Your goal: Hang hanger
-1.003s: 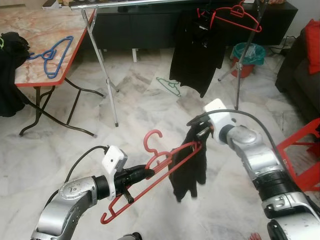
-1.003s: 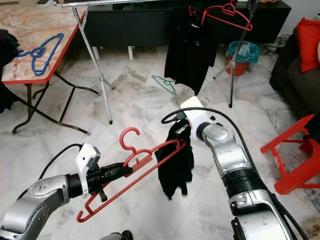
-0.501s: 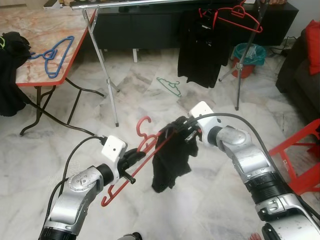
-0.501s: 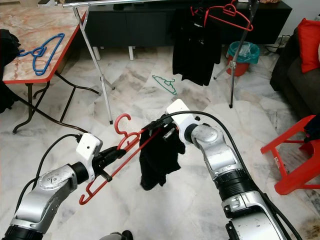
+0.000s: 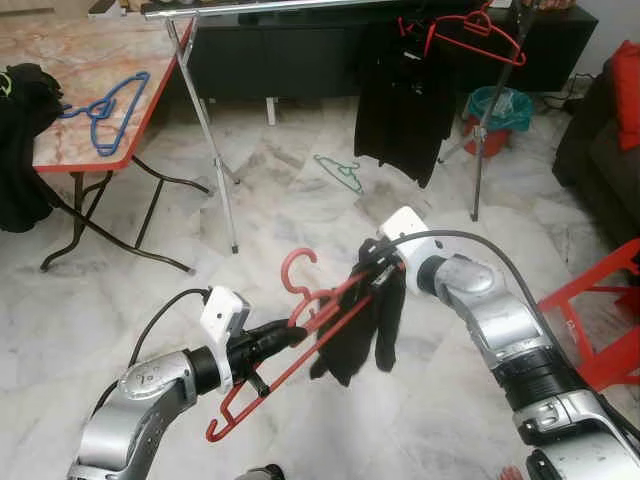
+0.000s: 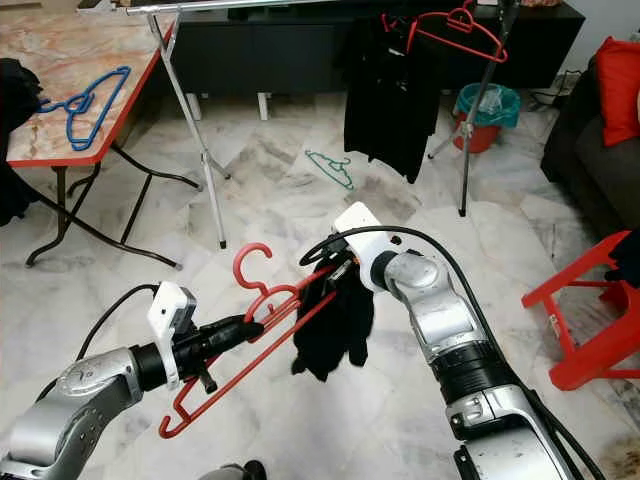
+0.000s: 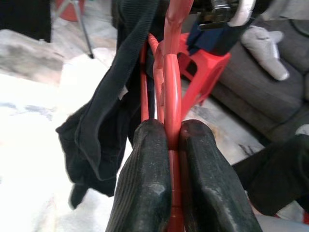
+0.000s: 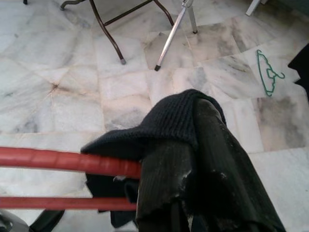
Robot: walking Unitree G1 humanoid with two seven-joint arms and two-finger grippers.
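Black garment (image 5: 355, 335) slid along red hanger (image 5: 300, 345)

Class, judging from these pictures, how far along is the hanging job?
Done: the left pincer grips the red hanger. In hand: the right pincer is pulling a black garment over the hanger's end. Left: finishing that and hooking it on the clothes rail, which stands well ahead.
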